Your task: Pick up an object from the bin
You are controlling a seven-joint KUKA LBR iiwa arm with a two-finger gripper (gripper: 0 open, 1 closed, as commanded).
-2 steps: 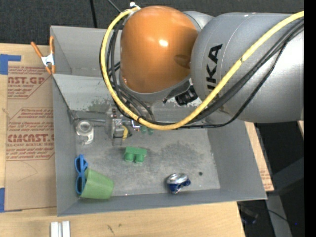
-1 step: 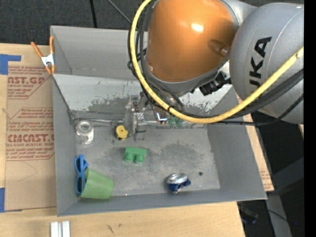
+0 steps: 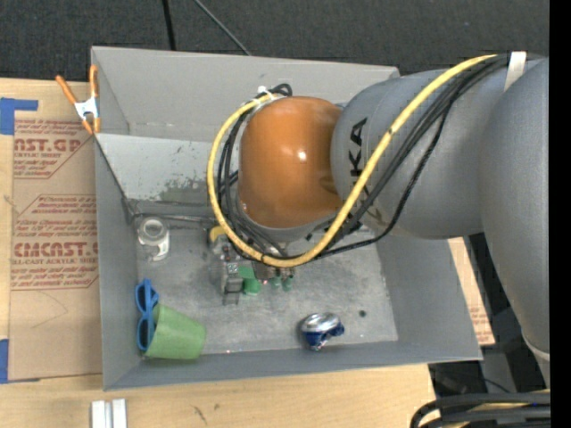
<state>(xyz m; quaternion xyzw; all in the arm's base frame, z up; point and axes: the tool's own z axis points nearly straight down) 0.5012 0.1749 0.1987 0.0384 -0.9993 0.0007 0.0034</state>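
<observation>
My gripper [image 3: 235, 275] reaches down to the bin floor in the middle of the bin, mostly hidden under the arm's orange cover. Small green bits [image 3: 252, 284] show right at its lower end; whether they are a loose thing or part of the gripper is unclear. A crushed blue and silver can [image 3: 319, 329] lies to the lower right of the gripper, near the front wall. A small clear glass jar [image 3: 153, 238] stands to the gripper's left.
A light green plastic cup [image 3: 176, 335] lies on its side in the front left corner, with a pair of blue glasses [image 3: 144, 314] against it. The arm and its cables cover the back right of the bin.
</observation>
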